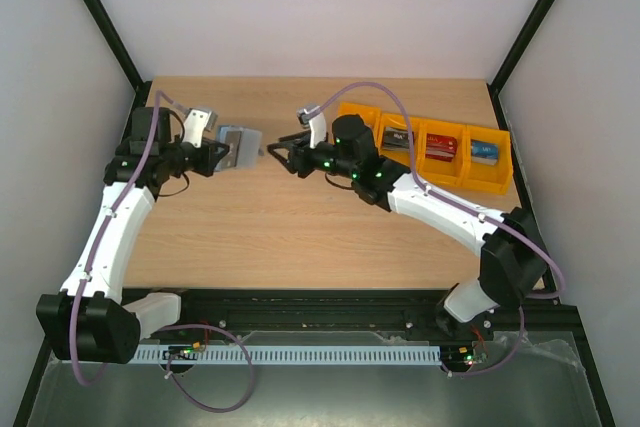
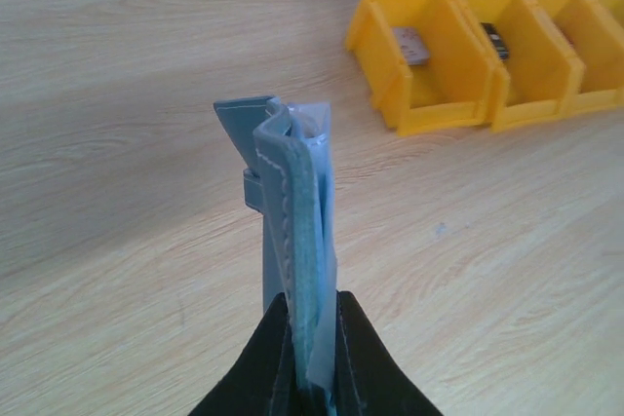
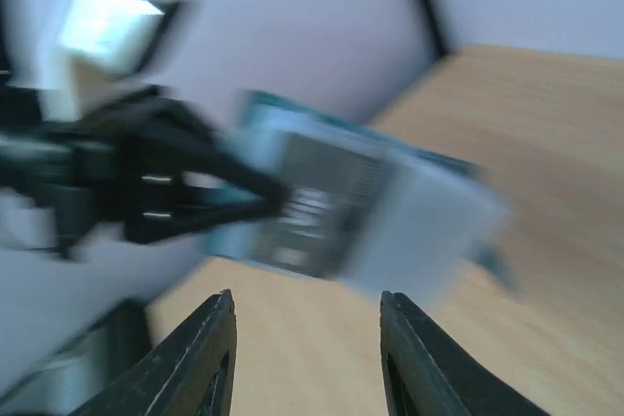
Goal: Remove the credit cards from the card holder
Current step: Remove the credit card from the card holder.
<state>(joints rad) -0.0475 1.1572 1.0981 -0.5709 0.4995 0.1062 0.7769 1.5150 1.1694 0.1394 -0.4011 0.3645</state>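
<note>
Teal-blue card holder [image 2: 292, 211], seen edge-on in the left wrist view. It rises from the bottom centre of the frame, with the tabletop [image 2: 117, 241] behind it. The left gripper [image 2: 310, 343] is closed on its lower end. Paler blue inner layers show along the holder's right edge; whether any card sits in them cannot be told.

In the top view the holder lies left of centre in the upper half of the frame, at the tip of the left gripper.

The right wrist view is blurred. The holder fills the centre of the frame with a pale panel facing the camera. The right gripper [image 3: 307, 358] is at the bottom edge, its fingers apart with nothing between them. In the top view this gripper sits just right of the holder and does not touch it.

Orange-yellow bins [image 1: 445, 175], four in a row, stand on the tabletop at the upper right of the top view. Contents, left to right:
- a grey card [image 2: 411, 44] in the first
- a black card [image 2: 495, 38] in the second
- a red card [image 1: 441, 145] in the third
- a blue card [image 1: 486, 152] in the fourth
</note>
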